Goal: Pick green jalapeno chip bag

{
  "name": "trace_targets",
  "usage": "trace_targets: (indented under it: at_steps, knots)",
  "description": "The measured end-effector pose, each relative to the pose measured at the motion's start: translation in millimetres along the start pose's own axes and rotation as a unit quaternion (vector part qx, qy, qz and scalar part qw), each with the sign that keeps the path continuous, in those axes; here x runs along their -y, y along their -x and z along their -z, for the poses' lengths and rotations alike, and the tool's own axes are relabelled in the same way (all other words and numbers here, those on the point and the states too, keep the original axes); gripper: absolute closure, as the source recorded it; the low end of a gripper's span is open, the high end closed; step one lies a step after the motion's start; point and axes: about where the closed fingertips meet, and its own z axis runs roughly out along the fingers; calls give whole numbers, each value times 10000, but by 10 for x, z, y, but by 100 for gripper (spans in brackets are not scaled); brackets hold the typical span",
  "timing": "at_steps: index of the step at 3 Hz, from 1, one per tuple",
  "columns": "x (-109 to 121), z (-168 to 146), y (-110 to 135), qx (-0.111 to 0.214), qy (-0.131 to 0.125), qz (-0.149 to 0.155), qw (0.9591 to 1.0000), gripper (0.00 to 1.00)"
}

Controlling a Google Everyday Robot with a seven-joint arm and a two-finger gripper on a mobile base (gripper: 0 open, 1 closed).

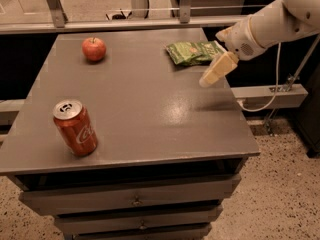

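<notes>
Toward the far edge of the table (150,104), on my arm's side, the green jalapeno chip bag (192,52) lies flat. My gripper (209,78) hovers just beside it. Wide or closed: it is wide. Advised: centre over bag, descend squarely, pinch a raised crinkle.

The grey table top (150,109) looks smooth and faintly glossy, and the red metal soda can (76,128) on it shines. The crinkly green jalapeno chip bag (194,52) looks like plastic film. The smooth cream plastic gripper (214,73) hangs just beside it, near the table's right edge.
</notes>
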Motion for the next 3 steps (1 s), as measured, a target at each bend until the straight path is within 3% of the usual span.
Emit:
trace_targets:
  at_steps: [1, 3]
  knots:
    - [304, -210, 19, 399, -24, -295, 9988, 0]
    - [812, -752, -54, 888, -78, -899, 9920, 2]
